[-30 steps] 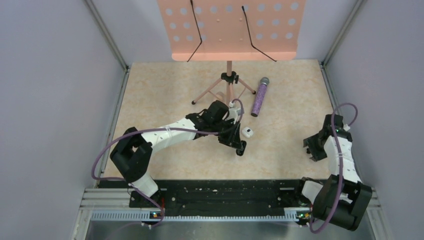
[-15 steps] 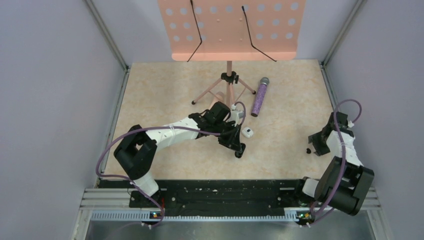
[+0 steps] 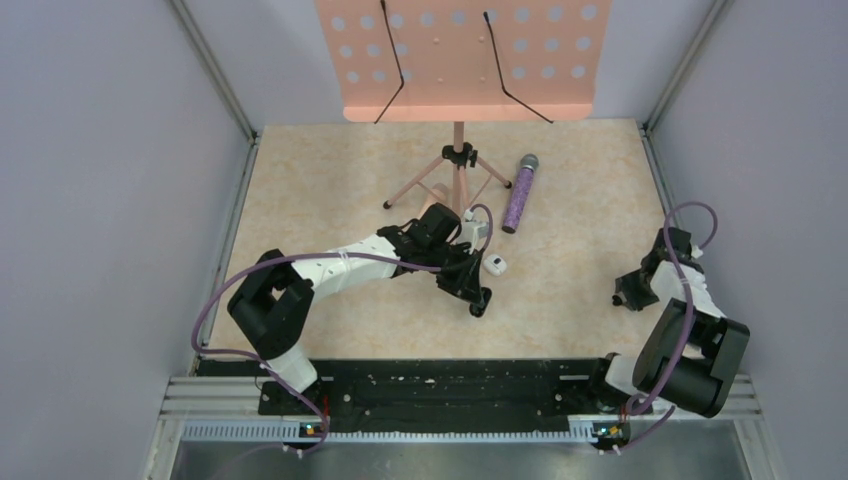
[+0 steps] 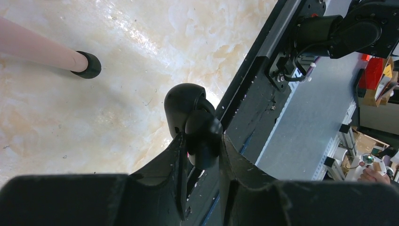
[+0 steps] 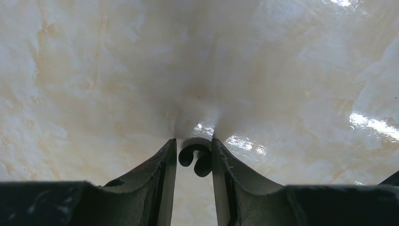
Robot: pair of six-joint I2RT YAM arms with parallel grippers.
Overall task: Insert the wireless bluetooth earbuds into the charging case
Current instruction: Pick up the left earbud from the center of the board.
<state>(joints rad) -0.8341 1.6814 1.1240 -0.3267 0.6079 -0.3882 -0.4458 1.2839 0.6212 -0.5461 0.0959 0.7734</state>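
Observation:
My left gripper [image 3: 481, 298] is shut on the charging case [image 4: 187, 104], a smooth black rounded shell whose two halves stick out past the fingertips [image 4: 179, 141], just above the table's middle. My right gripper [image 3: 628, 296] is down on the table at the right edge. In the right wrist view its fingers [image 5: 167, 155] stand close on both sides of a small black hook-shaped earbud [image 5: 203, 165] that lies on the marbled surface, with the right gripper [image 5: 194, 142] still closing on it. In the top view the earbud shows at the gripper's fingertips.
A small white piece [image 3: 494, 264] lies just right of the left gripper. A glittery purple microphone [image 3: 519, 195] and a pink music stand [image 3: 458, 160] with tripod feet [image 4: 87, 65] stand behind it. The black base rail [image 3: 440, 385] runs along the near edge.
My right gripper has lowered onto the small black piece seen beside it half a second ago, and its jaws have narrowed around it. The left arm has barely shifted.

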